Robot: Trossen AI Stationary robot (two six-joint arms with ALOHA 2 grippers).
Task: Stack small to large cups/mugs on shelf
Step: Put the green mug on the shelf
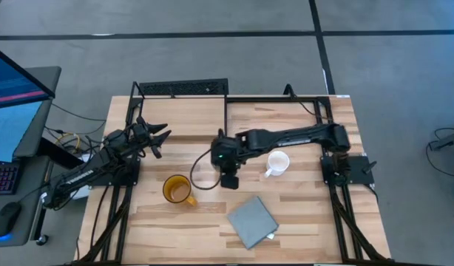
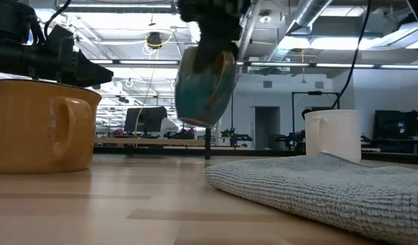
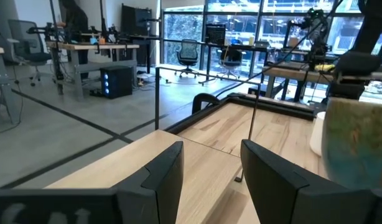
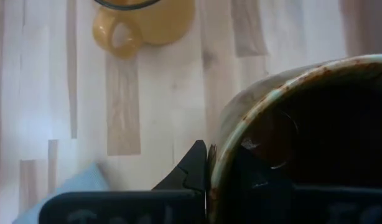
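Clearly the right gripper [image 4: 209, 171] is clamped over the rim of the blue-green glazed mug with the dark inside [image 2: 205, 78], holding it in the air mid-table, so a pinch that thin could let it swing or slip. Below and to its left stands the yellow-orange mug [image 1: 178, 189], to its right the small white mug [image 1: 277, 162], and nearer lies a grey folded cloth [image 1: 252, 222]. The light-wood shelf with its black frame [image 1: 183, 89] waits at the far edge, with bare wood in between. The left gripper [image 3: 209, 171] rests spread apart at the far left.
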